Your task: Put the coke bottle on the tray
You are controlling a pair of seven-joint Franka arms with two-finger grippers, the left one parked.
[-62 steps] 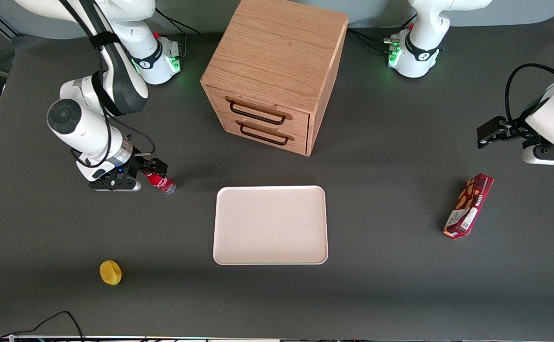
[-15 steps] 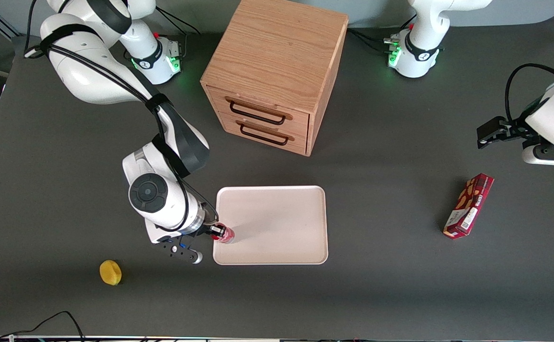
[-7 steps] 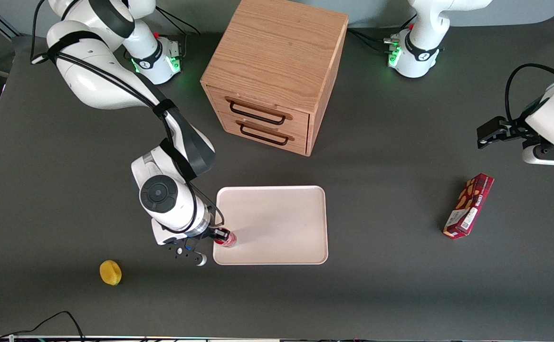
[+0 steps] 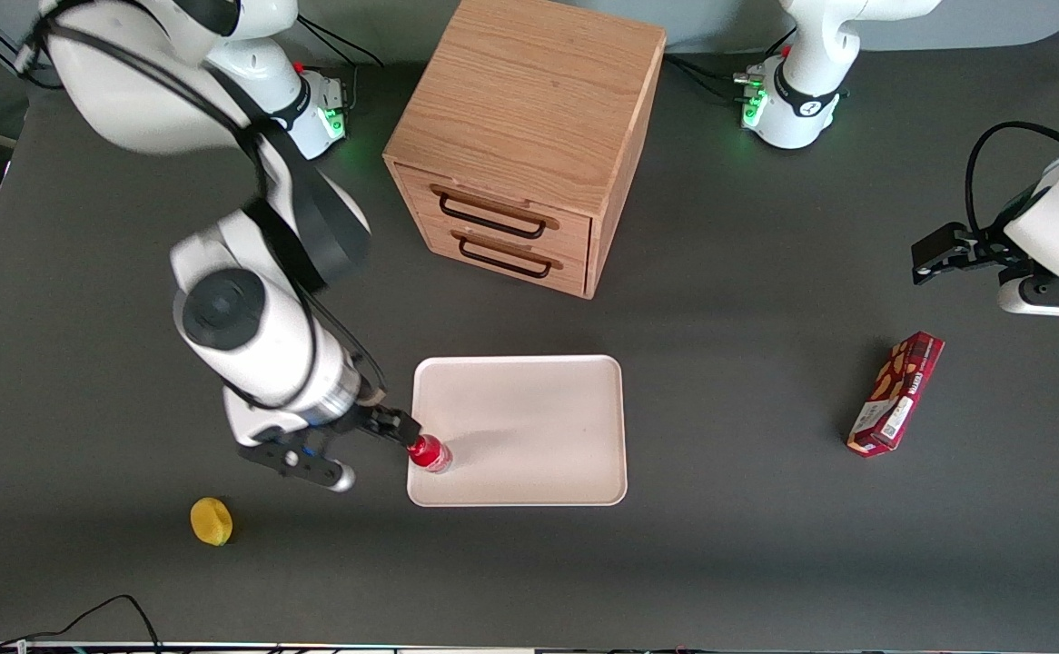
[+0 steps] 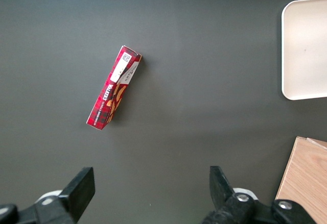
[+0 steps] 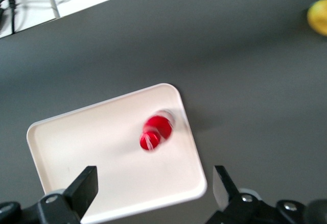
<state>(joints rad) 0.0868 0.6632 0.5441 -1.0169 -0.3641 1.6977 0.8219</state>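
Observation:
The small red coke bottle (image 4: 430, 452) stands upright on the pale pinkish-cream tray (image 4: 539, 427), near the tray corner closest to the working arm and the front camera. My right gripper (image 4: 384, 426) is raised above and just beside the bottle, toward the working arm's end, not touching it. In the right wrist view I look down on the bottle's red cap (image 6: 155, 131) on the tray (image 6: 87, 142). The gripper (image 6: 153, 193) is open and empty, with its black fingertips (image 6: 86, 185) wide apart. An edge of the tray also shows in the left wrist view (image 5: 306, 45).
A wooden two-drawer cabinet (image 4: 520, 136) stands farther from the front camera than the tray. A red snack box (image 4: 895, 392) lies toward the parked arm's end, seen too in the left wrist view (image 5: 113, 92). A small yellow object (image 4: 211, 521) lies near the front edge, visible in the right wrist view (image 6: 318, 16).
The gripper carried the bottle from the table onto the tray, then let go of it. In the last half second it has stayed open and risen, drawing back toward the working arm's end.

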